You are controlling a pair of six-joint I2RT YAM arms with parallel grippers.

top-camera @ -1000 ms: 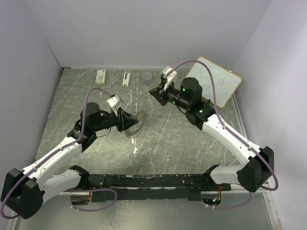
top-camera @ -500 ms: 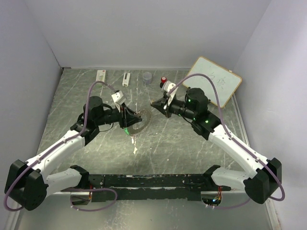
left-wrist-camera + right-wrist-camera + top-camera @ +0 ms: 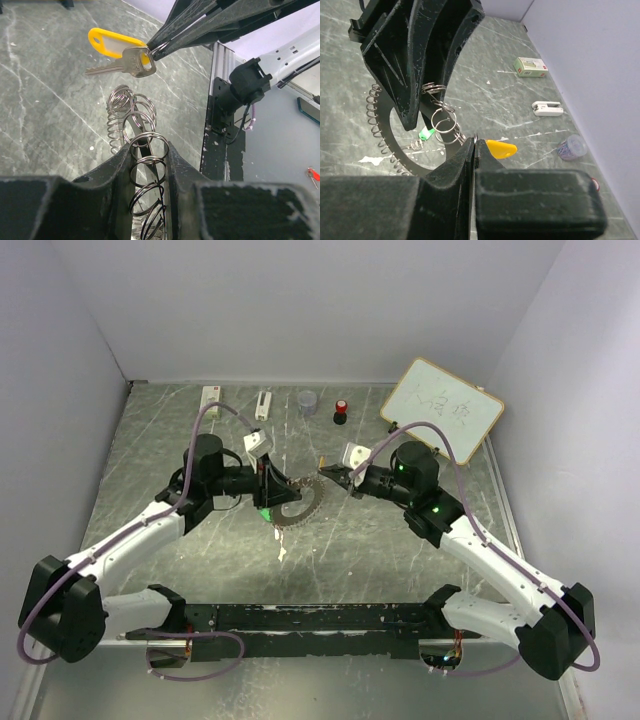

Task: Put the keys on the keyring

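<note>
Two grips | left jaws narrowly apart, clamping keyring [image 3: 119,107] | right jaws closed on yellow key [image 3: 131,61], near it

Robotics lab test cell: plain white walls [image 3: 300,310] box in marble-patterned table [image 3: 150,440]; left arm [image 3: 120,550] and right arm [image 3: 490,550] bolted to black rail [image 3: 320,618] at near edge; small scribbled whiteboard [image 3: 442,408] propped at far right.
</note>
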